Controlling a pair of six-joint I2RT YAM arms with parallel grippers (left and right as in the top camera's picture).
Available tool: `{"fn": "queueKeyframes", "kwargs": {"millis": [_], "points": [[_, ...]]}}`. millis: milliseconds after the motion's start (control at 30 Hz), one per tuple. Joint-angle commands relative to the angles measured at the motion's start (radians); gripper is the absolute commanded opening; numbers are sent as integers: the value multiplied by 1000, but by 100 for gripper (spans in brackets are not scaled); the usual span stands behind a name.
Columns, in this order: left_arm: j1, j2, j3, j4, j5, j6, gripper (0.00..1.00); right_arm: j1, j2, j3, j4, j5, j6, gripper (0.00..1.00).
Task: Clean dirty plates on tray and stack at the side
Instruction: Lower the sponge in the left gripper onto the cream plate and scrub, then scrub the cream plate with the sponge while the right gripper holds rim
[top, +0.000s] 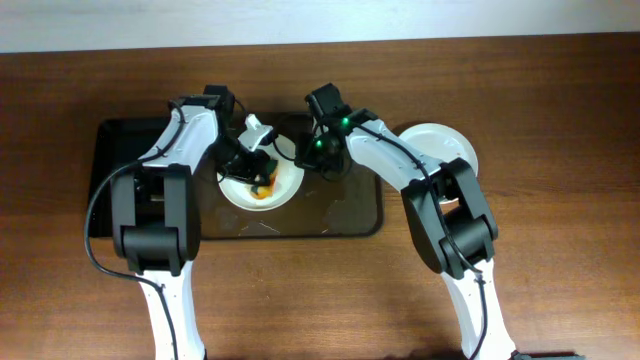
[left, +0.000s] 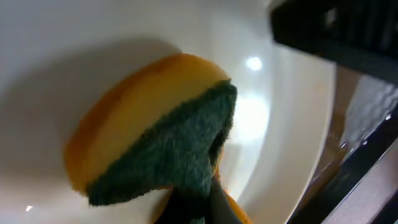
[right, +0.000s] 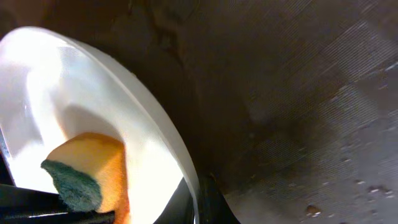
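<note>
Sponge fills the left wrist cam: yellow-orange body, dark green scrub side, pushed down into the bowl of a white plate. As far as I can see the left gripper is clamped on the sponge. The green pad is bunched up at the bottom of that view, where a dark fingertip bites into it. From above, that plate sits on the tray, roughly mid-tray and a bit toward the far edge. Over on the plate's right edge is the right gripper, with a green light glowing on it. In the right wrist cam the plate's rim runs down right between its fingertips, so it looks pinched onto the rim. The plate seems tipped up a little on that side, though I can't say for sure it's off the tray. The tray surface next to it looks wet or scuffed, with a few pale specks. In the overhead shot there's an orange patch right by the sponge, and I can't tell if that's smear on the plate or just the sponge itself. Off to the right, on the table just beside the tray's right end, there's a second plate, white and half hidden under the right arm. Could be more than one stacked there, can't tell from here.
</note>
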Motion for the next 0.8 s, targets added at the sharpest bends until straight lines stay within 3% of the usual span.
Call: {"fn": "queueKeyframes", "kwargs": {"millis": [0,133,300,400,500,667,767], "points": [[-23,67,-35,71,56,-52,0,2,25,-11,17,-6,34,4],[-23,67,-35,228,-43,-398,0,2,25,-11,17,-5,34,4],[5,67,-35,246,-214,-657,1,2,25,-11,18,-5,34,4],[55,67,-35,257,-243,-874,1,2,25,-11,17,-5,34,4],[91,67,-35,256,-239,-1008,1,2,25,-11,17,-5,34,4],[102,67,-35,249,-251,-1000,1,2,25,-11,17,-5,34,4],[101,67,-35,203,-251,-753,0,2,25,-11,17,-6,34,4]]}}
